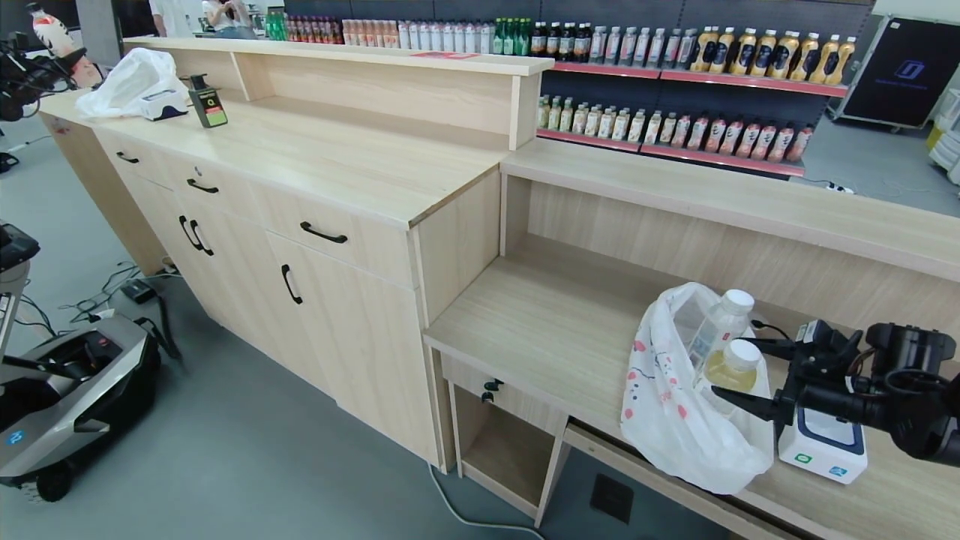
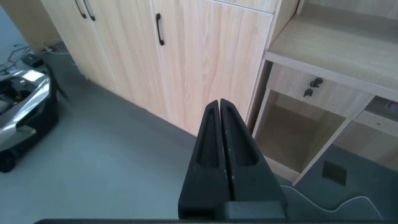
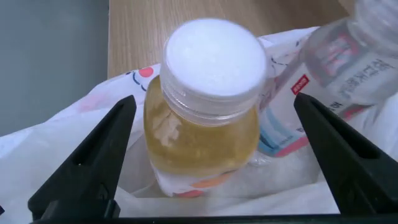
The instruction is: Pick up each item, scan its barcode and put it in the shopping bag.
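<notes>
Head view: right gripper (image 1: 727,366), fingers spread wide, clear of the yellow bottle (image 3: 205,130) standing inside the shopping bag (image 1: 667,405), near right counter; bottle judged bagged. Left gripper (image 2: 221,134), fingers pressed together, empty, spare.

The right claw (image 1: 727,366) is showing all black, with two long flat-sided fingers (image 3: 81,174) tapering to sharp points, matte finish. Behind it the wrist housing (image 1: 911,352) is looking bulky and rounded, black too, stacked in chunky blocks. A thin black cable (image 1: 900,379) is looping across it. The left claw (image 2: 219,107) is also showing black: two wedge fingers widening from narrow tips to a broad base, each carrying a shallow recessed panel.
</notes>
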`<state>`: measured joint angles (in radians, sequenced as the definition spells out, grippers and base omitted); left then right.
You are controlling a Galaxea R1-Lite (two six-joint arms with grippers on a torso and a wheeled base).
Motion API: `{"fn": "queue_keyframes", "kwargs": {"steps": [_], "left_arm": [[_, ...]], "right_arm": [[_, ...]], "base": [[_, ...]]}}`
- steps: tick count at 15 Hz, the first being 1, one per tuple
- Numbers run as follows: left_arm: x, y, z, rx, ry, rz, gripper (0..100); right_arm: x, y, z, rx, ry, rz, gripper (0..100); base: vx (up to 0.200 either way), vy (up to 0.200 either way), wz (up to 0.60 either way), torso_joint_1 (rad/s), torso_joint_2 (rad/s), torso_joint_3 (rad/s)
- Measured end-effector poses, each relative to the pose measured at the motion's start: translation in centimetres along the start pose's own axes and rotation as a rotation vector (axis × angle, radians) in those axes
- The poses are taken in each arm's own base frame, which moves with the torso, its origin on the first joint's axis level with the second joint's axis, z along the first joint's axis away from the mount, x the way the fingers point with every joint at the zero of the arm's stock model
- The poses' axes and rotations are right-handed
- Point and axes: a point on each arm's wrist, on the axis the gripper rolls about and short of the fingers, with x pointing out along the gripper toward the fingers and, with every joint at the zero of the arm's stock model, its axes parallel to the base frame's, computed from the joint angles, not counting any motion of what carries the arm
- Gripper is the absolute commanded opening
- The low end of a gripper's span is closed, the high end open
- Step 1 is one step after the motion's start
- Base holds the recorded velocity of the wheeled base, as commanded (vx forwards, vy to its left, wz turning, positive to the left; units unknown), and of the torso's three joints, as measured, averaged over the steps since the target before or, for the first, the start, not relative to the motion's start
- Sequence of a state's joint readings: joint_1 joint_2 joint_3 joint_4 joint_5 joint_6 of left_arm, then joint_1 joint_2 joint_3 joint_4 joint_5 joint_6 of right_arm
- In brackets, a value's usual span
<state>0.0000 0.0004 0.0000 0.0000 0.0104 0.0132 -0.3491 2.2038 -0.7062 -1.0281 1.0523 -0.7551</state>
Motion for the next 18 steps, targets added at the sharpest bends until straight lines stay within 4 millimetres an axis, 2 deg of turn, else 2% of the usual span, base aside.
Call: {"fn": "queue_keyframes", "kwargs": {"steps": [2,5,8,12,15,18], "left_arm": [[0.0,0.0,0.0,0.000,0.000,0.000,0],[0.0,0.0,0.0,0.000,0.000,0.000,0],[0.0,0.0,0.0,0.000,0.000,0.000,0],[0.0,0.0,0.0,0.000,0.000,0.000,0],[0.0,0.0,0.0,0.000,0.000,0.000,0],[0.0,0.0,0.0,0.000,0.000,0.000,0]], "right_arm": [[-1.1,-0.2,0.6,0.030,0.017,-0.015,100],[-3.2,0.4,2.5,0.159,0.071,-0.001,100],[-6.3,1.8,7.2,0.199,0.089,-0.016,100],[-10.8,5.0,13.3,0.152,0.082,-0.087,100],[-12.8,6.6,15.9,0.104,0.068,-0.145,100],[-13.6,7.5,17.5,0.045,0.055,-0.179,100]], "base": [[0.000,0.000,0.00,0.000,0.00,0.000],[0.000,0.000,0.00,0.000,0.00,0.000],[0.000,0.000,0.00,0.000,0.00,0.000],[0.000,0.000,0.00,0.000,0.00,0.000],[0.000,0.000,0.00,0.000,0.00,0.000],[0.000,0.000,0.00,0.000,0.00,0.000]]}}
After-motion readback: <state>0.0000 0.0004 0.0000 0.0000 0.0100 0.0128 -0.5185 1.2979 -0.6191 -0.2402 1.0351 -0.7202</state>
